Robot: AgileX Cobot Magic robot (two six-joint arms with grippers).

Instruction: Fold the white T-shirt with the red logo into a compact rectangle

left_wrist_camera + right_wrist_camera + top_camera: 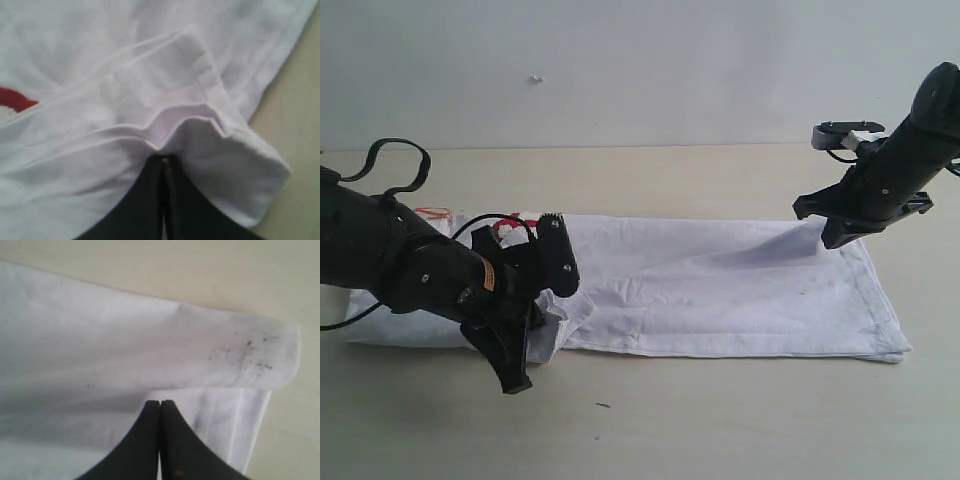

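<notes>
The white T-shirt (720, 290) lies on the tan table (720, 430) as a long folded strip. It runs side to side across the middle of the table, roughly parallel to the far edge.

The left gripper (532, 330) is down on the strip's left part, at the hem nearer the table's front edge. In the left wrist view its jaws are clenched together on a raised pleat of the shirt's cloth (163, 167), with several layers bunched up just past the tips. A sliver of the red logo (14, 99) shows there on the flat cloth beyond the pleat, most of it out of frame.

The right gripper (840, 232) is at the strip's far right corner. Its jaws are pressed shut (160, 410), and it appears to grip the cloth there, though the pinched layer itself is hard to make out. The fabric rises from the table toward it in a shallow tent. Small dark specks mark the folded hem beside its tips.
</notes>
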